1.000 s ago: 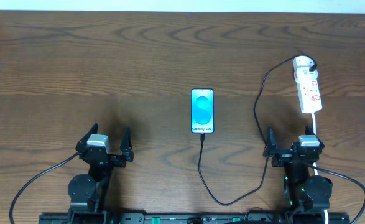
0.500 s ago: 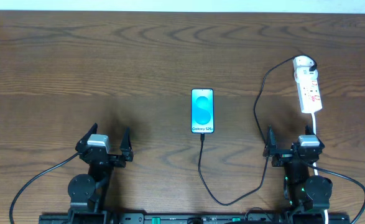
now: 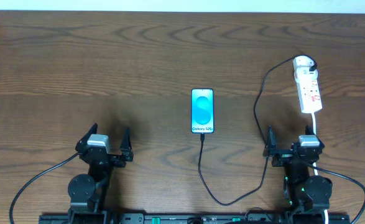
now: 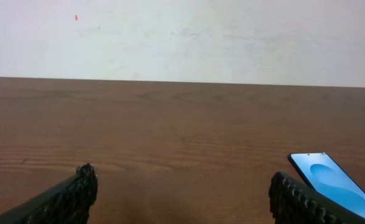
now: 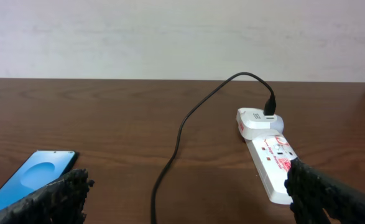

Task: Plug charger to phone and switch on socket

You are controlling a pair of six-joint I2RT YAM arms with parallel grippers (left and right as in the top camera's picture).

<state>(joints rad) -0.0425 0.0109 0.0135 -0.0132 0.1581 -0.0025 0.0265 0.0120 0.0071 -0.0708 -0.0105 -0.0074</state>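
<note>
Where it lies flat, phone (image 3: 202, 111) reads "Galaxy S25+" | left tool (image 4: 183, 183) agape, empty | right tool (image 5: 185, 177) agape, empty

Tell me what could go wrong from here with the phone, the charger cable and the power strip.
The thin black charger cable passes close beside the open right gripper. Reaching for the narrow white power strip could snag it and drag the slim blue-screened phone.
The cable's tip meets the phone's bottom edge, but whether it is fully seated cannot be told, so switching on might charge nothing.
</note>
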